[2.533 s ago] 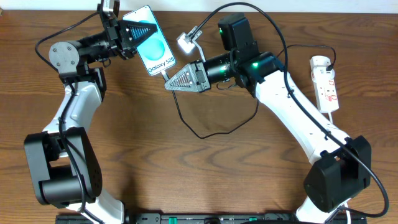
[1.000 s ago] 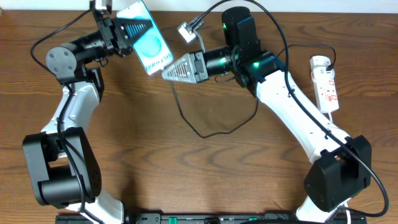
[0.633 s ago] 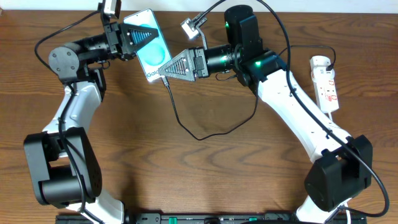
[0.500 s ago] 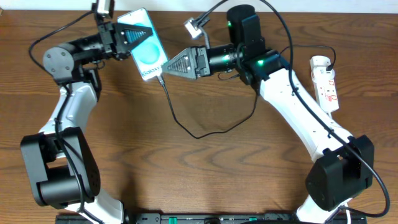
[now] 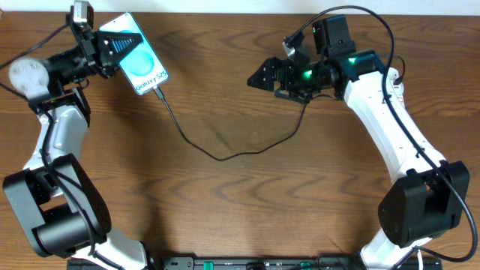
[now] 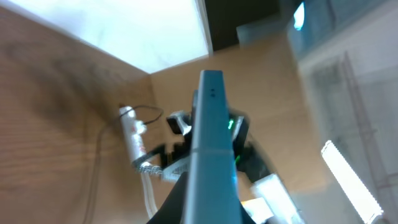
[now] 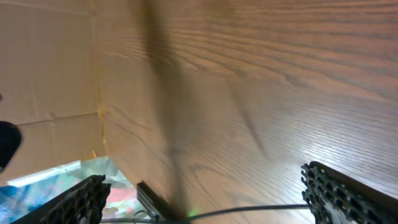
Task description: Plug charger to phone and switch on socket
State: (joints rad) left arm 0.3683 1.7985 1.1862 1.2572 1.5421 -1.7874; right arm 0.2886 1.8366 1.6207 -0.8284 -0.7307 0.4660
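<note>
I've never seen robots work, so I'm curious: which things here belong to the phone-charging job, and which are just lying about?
Part of the job:
phone
black charger cable
white power strip

Just there:
wooden table

Wooden table (image 5: 240, 217): brown, grain running left to right. The black charger (image 5: 218, 157) cable lies on it in a shallow loop at centre, with one end rising to the held phone at upper left and the other running along the table to the socket strip at right. The white socket (image 6: 132, 142) strip lies on the right side with its cord.
</note>
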